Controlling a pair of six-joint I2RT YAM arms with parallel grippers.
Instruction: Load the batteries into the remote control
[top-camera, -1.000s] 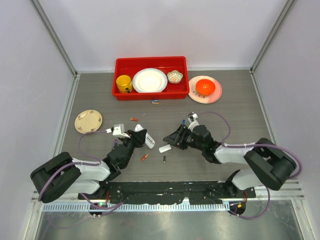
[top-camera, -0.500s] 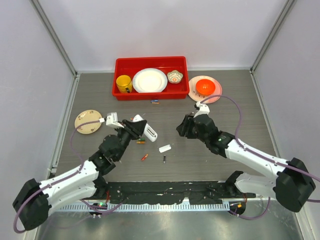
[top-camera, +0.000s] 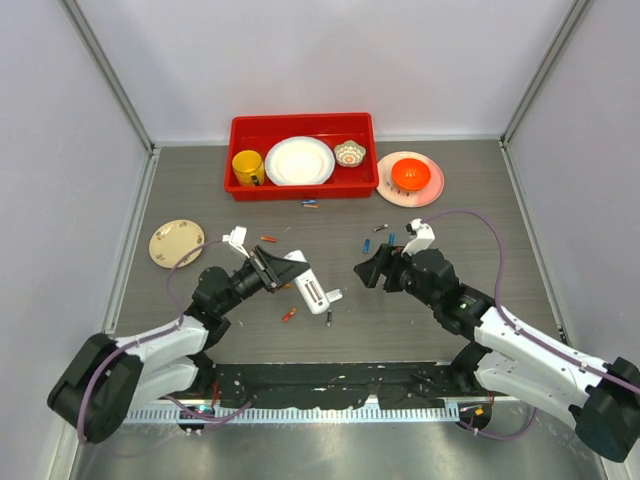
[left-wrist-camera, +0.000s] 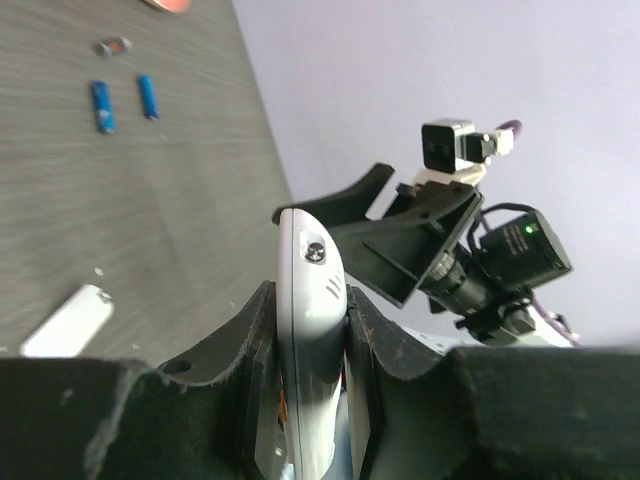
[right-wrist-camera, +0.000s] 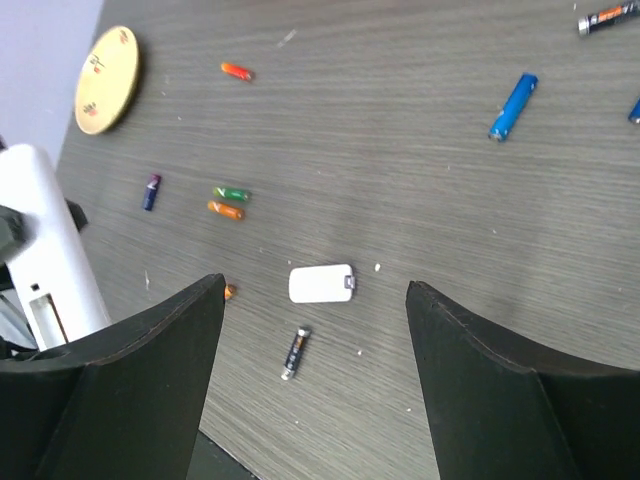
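1. Between the fingers (left-wrist-camera: 250, 340) of the left claw (left-wrist-camera: 308, 300) sits the remote control (left-wrist-camera: 310, 330), pinched by its long sides, with the jaws only as wide as its white body.
2. From above, the remote control slants out of that claw toward the near right, left of the desk's (top-camera: 460, 220) centre, and a recessed slot shows on its upward face.
3. Facing it from the right, the right claw (top-camera: 368, 270) is spread wide and holds nothing.
4. Below the gap between the right claw's fingers (right-wrist-camera: 130, 380), a short white cover (right-wrist-camera: 322, 283) lies flat on the desk.
5. Just near of the cover lies a black battery (right-wrist-camera: 294, 353), and an orange battery (right-wrist-camera: 230, 291) is half hidden by the left finger.
6. Farther left, a green battery (right-wrist-camera: 232, 193) and another orange one (right-wrist-camera: 226, 210) lie side by side, with a dark battery (right-wrist-camera: 150, 192) close by.
7. Two blue batteries (top-camera: 366, 244) lie just beyond the right claw, and a red battery (top-camera: 267, 239) lies beyond the left one.
8. A beige plate (top-camera: 176, 242) rests toward the desk's left edge.
9. Along the far side stands a red bin (top-camera: 238, 125) holding a yellow mug (top-camera: 247, 167), a white plate (top-camera: 299, 160) and a small bowl (top-camera: 350, 153).
10. Beside the bin on the right, a pink plate (top-camera: 432, 187) carries an orange bowl (top-camera: 410, 175).
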